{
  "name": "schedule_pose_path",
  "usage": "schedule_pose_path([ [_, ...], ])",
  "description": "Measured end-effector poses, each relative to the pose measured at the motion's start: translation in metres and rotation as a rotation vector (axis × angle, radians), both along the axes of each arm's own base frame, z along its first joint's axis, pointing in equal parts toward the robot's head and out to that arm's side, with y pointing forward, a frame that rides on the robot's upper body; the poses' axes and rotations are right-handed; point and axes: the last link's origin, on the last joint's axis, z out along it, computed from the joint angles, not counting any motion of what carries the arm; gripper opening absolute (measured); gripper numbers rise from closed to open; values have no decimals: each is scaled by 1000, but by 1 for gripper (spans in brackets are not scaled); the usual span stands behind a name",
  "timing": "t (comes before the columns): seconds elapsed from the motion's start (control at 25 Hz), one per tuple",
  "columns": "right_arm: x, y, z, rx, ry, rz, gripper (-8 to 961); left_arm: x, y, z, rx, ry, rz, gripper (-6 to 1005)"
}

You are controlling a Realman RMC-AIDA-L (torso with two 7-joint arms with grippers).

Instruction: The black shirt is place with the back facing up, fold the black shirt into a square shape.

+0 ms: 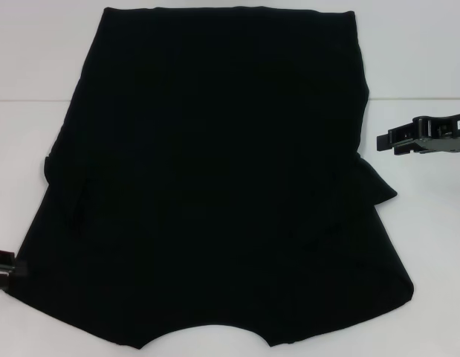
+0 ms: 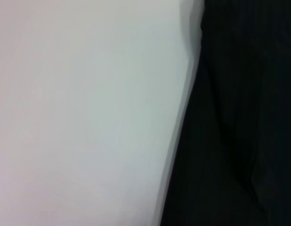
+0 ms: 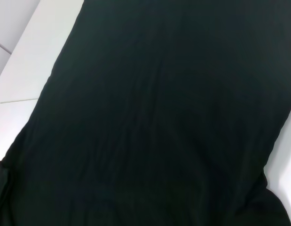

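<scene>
Black shirt (image 1: 215, 178) flat on the white surface, plain side up, sleeves folded inward.

Right black-and-silver pincer (image 1: 386, 143) reaches in from the right edge at mid-depth, held level, tip pointing left, fingers part open. Left black pincer (image 1: 2, 269) barely in frame at the near-left edge, low down; only a small bit of it shows, finger state unreadable. Neither wrist view shows its own arm's fingers.
</scene>
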Motion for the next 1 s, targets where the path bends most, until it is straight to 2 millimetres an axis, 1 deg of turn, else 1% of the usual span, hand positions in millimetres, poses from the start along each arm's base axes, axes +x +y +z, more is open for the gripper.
schedule_pose_path([
  [0.56,1,0,1,0,-1,-1,455,-7,-2,-1,-2,37,34,425],
  [1.0,0,-1,0,-5,0,1,462,-1,2,-11,-28,4,18,406],
])
